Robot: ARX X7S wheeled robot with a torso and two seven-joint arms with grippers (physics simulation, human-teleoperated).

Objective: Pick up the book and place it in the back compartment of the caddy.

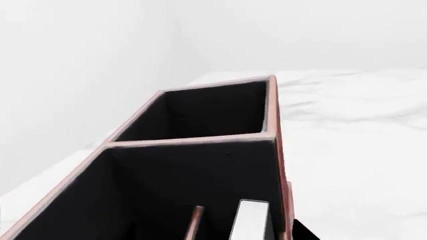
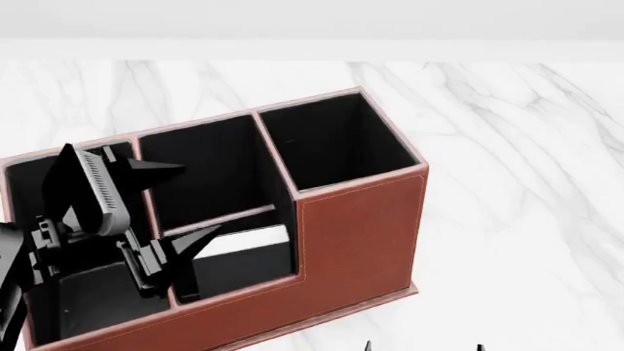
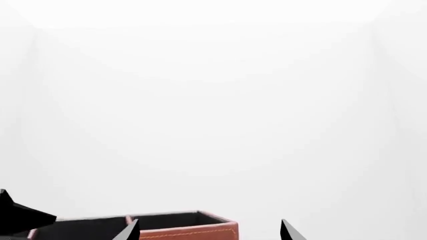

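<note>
The reddish-brown caddy [image 2: 361, 234] fills the middle of the head view. The book [image 2: 244, 241] stands inside its small low-walled front compartment [image 2: 234, 301], white page edge up. My left gripper [image 2: 180, 205] hovers over the caddy just left of that cell, open, with one fingertip [image 2: 202, 237] near the book and nothing between the fingers. The left wrist view looks down into the caddy [image 1: 200, 141] and shows the book's white edge [image 1: 250, 222]. My right gripper [image 3: 210, 232] is open and empty, apart from the caddy [image 3: 190, 232]; only its tips [image 2: 367, 345] show in the head view.
The caddy rests on a white marble tabletop [image 2: 507, 146]. Its tall square cell [image 2: 337, 142] and the cell behind the book [image 2: 210, 164] show only black lining. A plain pale wall lies beyond the table's far edge.
</note>
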